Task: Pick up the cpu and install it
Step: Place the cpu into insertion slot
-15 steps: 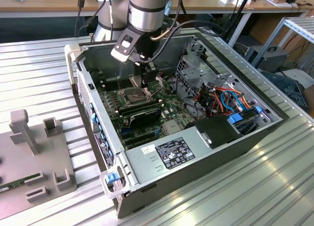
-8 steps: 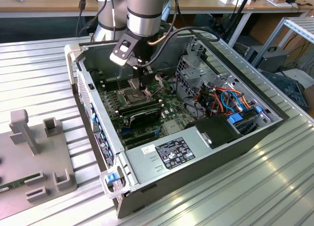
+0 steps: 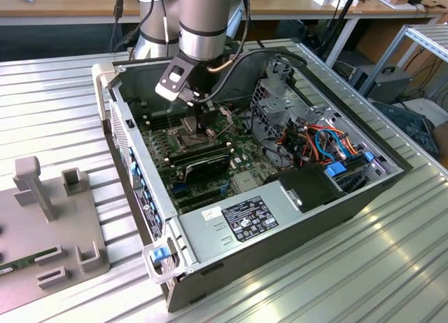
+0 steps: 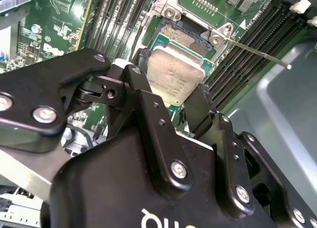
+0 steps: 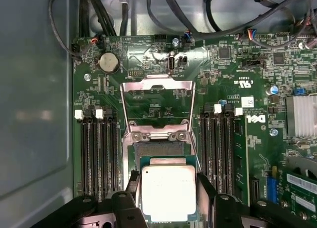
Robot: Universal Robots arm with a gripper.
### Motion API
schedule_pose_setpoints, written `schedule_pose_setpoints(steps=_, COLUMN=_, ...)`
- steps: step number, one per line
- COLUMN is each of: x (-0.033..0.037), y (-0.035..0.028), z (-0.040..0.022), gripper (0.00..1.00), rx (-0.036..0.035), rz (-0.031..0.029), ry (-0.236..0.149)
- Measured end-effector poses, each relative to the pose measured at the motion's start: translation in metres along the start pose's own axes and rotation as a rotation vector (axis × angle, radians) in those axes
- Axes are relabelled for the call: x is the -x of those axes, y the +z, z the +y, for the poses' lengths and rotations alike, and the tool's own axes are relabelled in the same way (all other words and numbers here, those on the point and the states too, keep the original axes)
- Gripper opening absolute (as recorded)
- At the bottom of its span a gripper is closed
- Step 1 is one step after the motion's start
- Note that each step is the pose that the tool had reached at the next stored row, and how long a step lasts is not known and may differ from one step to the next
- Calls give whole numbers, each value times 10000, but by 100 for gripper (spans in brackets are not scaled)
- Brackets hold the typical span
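Note:
The cpu [image 5: 168,193], a small square chip with a dull silvery top, sits between my two black fingers [image 5: 205,188] in both wrist views. My gripper [image 5: 168,184] is shut on it, one finger against each opposite edge. The chip [image 4: 173,77] hangs just over the dark open socket [image 5: 159,149], covering part of it and offset toward my gripper body; whether it touches the socket I cannot tell. The socket's shiny metal frame [image 5: 158,102] is hinged open and stands upright behind it. In the exterior view my gripper [image 3: 199,120] reaches down into the open computer case onto the green motherboard [image 3: 210,151].
Black memory slots [image 5: 101,154] flank the socket on both sides. A thin metal lever [image 4: 257,52] sticks out beside the socket. Case walls [image 3: 133,148], a power supply [image 3: 245,221] and coloured cables [image 3: 318,144] surround the board. A grey fixture [image 3: 49,218] lies at the exterior view's left.

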State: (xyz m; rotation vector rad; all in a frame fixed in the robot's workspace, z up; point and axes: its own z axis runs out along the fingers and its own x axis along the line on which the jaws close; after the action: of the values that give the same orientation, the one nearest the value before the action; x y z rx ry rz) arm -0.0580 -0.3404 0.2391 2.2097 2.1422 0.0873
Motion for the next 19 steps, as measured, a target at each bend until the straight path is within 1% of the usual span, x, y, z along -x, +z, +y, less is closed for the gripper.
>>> schedule_pose_setpoints(steps=3, x=0, y=100, z=-8, gripper=55, rx=0, rz=8, ry=-108)
schedule_pose_setpoints(steps=6, x=0, y=114, z=-9, gripper=55, rx=0, rz=9, ry=-112)
schedule_pose_setpoints(steps=7, x=0, y=127, z=-8, gripper=55, rx=0, rz=9, ry=-113)
schedule_pose_setpoints(steps=9, x=-1, y=162, z=-9, gripper=55, rx=0, rz=9, ry=-112)
schedule_pose_setpoints(steps=10, x=-1, y=200, z=-12, gripper=55, rx=0, rz=8, ry=-111)
schedule_pose_setpoints(steps=13, x=-1, y=254, z=-16, gripper=55, rx=1, rz=11, ry=-112)
schedule_pose_setpoints(steps=19, x=-1, y=258, z=-15, gripper=55, rx=-1, rz=8, ry=-112)
